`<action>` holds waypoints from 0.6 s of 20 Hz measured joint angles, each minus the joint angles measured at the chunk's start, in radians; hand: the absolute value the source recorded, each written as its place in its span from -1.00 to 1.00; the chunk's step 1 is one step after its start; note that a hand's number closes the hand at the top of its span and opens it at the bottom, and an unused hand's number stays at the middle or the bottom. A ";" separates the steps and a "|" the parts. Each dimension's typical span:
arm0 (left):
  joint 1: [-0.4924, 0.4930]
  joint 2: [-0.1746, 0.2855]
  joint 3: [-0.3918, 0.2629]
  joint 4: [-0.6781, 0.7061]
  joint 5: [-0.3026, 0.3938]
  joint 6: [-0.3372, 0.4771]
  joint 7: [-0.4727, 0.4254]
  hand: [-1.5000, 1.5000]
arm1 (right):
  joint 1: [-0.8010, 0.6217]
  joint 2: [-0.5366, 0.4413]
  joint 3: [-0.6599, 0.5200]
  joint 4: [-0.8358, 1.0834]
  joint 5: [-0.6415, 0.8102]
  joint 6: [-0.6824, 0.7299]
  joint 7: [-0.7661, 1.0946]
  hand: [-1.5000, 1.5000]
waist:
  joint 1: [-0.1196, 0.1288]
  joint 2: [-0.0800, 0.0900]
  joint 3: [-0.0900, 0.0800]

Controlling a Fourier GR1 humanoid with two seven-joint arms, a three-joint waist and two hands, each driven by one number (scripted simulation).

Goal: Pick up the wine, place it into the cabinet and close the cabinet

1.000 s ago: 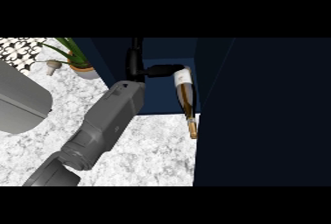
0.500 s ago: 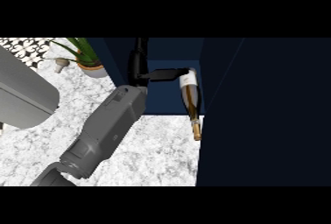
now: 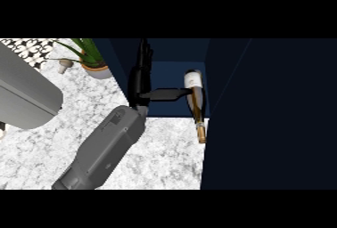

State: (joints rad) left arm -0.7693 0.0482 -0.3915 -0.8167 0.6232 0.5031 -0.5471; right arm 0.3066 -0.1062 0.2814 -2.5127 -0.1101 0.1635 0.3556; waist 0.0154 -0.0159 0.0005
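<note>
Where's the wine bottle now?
Head view, centre-right: the wine bottle lies base-first in the dark blue cabinet, neck over the marble counter, left hand at its left.

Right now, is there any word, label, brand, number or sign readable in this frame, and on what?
None can be read. The wine bottle carries a white label, but no lettering shows on it. Nothing written shows on the cabinet, plant pot or counter.

The marble counter [image 3: 164, 160] carries a potted plant [image 3: 95, 69] and a small pale object [image 3: 63, 66], both up-left of the hand [image 3: 139, 83]. At its thumb tip, to the right, the bottle [image 3: 195, 106] lies with its body on the cabinet floor [image 3: 168, 75] and its neck over the counter
</note>
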 measured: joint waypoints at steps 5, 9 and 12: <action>0.153 0.015 -0.062 -0.225 -0.020 0.039 0.049 -1.00 | -0.008 0.006 0.027 0.000 0.005 -0.016 0.005 -1.00 | 0.000 0.001 0.000; 0.288 0.039 -0.124 -0.418 -0.047 0.085 0.081 -1.00 | -0.025 0.001 0.024 -0.001 0.007 -0.026 0.020 -1.00 | 0.000 0.002 0.000; 0.377 0.059 -0.164 -0.529 -0.070 0.104 0.091 -1.00 | -0.035 -0.012 0.006 -0.003 0.005 -0.020 0.028 -1.00 | -0.005 0.005 0.000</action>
State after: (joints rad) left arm -0.3928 0.1071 -0.5556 -1.3453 0.5533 0.6071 -0.4557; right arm 0.2715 -0.1181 0.2875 -2.5157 -0.1050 0.1431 0.3837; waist 0.0105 -0.0109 0.0002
